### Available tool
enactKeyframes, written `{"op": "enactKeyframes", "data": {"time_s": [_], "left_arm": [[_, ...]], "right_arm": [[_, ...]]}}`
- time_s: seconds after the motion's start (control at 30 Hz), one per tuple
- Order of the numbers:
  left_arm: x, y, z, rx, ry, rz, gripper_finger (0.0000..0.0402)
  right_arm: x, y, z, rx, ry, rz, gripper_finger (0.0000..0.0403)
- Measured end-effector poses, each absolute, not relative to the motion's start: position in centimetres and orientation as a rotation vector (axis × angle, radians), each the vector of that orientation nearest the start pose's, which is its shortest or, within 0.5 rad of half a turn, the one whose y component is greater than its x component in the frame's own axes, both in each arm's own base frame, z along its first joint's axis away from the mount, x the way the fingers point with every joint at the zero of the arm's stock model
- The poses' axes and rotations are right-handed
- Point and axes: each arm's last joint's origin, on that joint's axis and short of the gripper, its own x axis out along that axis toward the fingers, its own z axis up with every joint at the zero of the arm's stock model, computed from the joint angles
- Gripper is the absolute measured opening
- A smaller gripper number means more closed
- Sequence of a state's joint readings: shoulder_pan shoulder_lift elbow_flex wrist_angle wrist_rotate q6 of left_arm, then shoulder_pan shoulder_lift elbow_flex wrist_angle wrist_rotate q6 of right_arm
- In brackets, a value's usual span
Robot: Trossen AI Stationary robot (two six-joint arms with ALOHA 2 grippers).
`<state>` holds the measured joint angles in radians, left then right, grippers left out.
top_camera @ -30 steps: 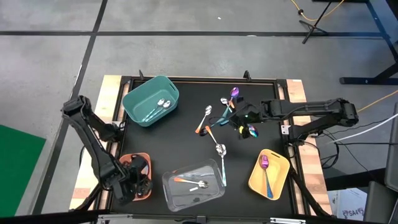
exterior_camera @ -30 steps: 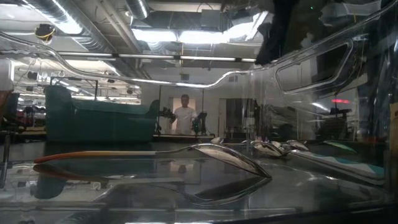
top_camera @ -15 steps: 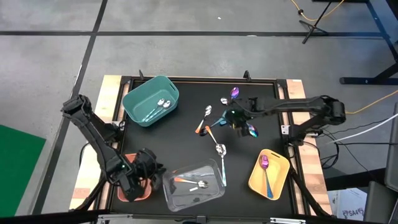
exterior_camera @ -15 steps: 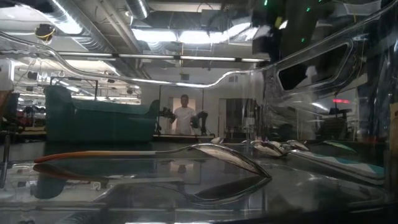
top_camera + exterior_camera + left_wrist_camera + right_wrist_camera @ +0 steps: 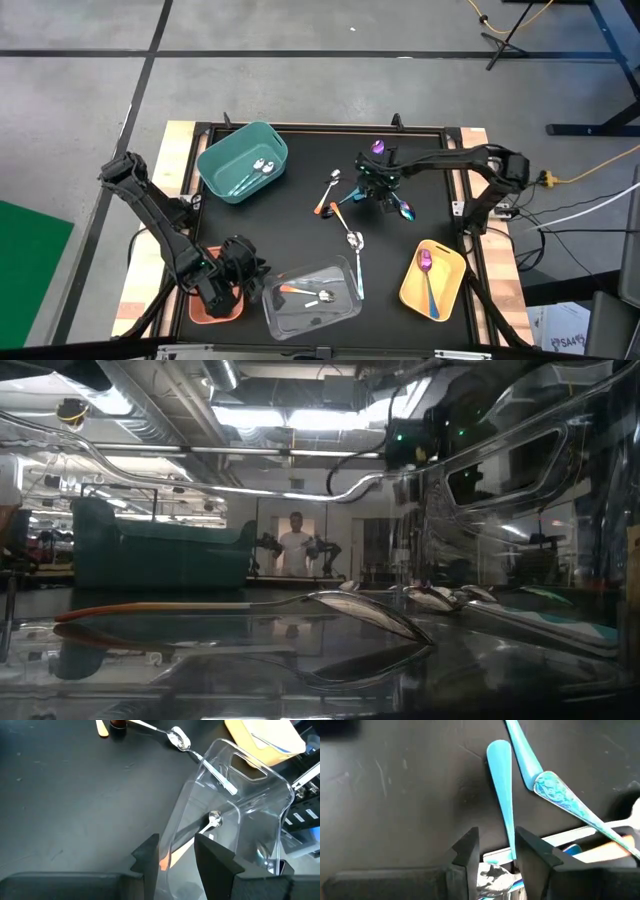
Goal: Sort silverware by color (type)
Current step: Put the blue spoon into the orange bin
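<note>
Loose spoons lie in a pile at the table's middle: a purple bowl, an orange-handled silver one, and a silver one nearer the front. My right gripper hovers over the pile, open. In the right wrist view its fingers stand on either side of a teal handle. My left gripper is open between the salmon bin and the clear bin. In the left wrist view the clear bin's wall runs between its fingers. My left gripper straddles the clear bin's side wall, and I cannot tell whether a finger touches it. My right gripper comes from above at the teal handle, which runs along the gap close to one finger. I cannot tell whether they touch.
The teal bin at the far left holds silver spoons. The yellow bin at the near right holds a purple-bowled spoon. The clear bin holds an orange-handled spoon. A person stands far behind the table.
My left gripper has moved from over the salmon bin toward the table's right, up to the clear bin's side. My right gripper has moved down, over the spoon pile. The spoons have stayed where they were.
</note>
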<state>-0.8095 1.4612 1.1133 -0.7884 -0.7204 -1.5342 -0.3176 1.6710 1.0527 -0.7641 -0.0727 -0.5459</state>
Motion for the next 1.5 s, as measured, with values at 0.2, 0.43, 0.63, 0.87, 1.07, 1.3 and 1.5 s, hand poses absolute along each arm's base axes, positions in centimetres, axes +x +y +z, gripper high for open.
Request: {"op": "enactKeyframes", "data": {"time_s": [0.2,0.43,0.63,0.87,1.07,1.3,1.5], "left_arm": [[20.7,-18.9,25.7,-0.662,0.641,0.508,0.0117],[20.7,-18.9,25.7,-0.663,0.64,0.507,0.0117],[20.7,-19.0,25.7,-0.666,0.639,0.506,0.0117],[20.7,-19.0,25.7,-0.666,0.639,0.506,0.0117],[20.7,-19.0,25.8,-0.666,0.638,0.506,0.0117],[20.7,-19.0,25.8,-0.666,0.638,0.506,0.0117],[20.7,-19.0,25.7,-0.666,0.633,0.507,0.0117]], "right_arm": [[29.2,-9.3,16.4,-0.241,1.366,0.218,0.0113],[29.7,-9.6,15.7,-0.276,1.375,0.179,0.0113],[29.6,-9.6,15.7,-0.285,1.382,0.168,0.0113],[29.4,-9.8,15.7,-0.295,1.399,0.188,0.0113],[29.1,-10.5,15.7,-0.284,1.401,0.185,0.0113],[29.1,-10.6,15.5,-0.271,1.389,0.209,0.0113],[29.3,-10.7,14.7,-0.279,1.413,0.235,0.0113]]}}
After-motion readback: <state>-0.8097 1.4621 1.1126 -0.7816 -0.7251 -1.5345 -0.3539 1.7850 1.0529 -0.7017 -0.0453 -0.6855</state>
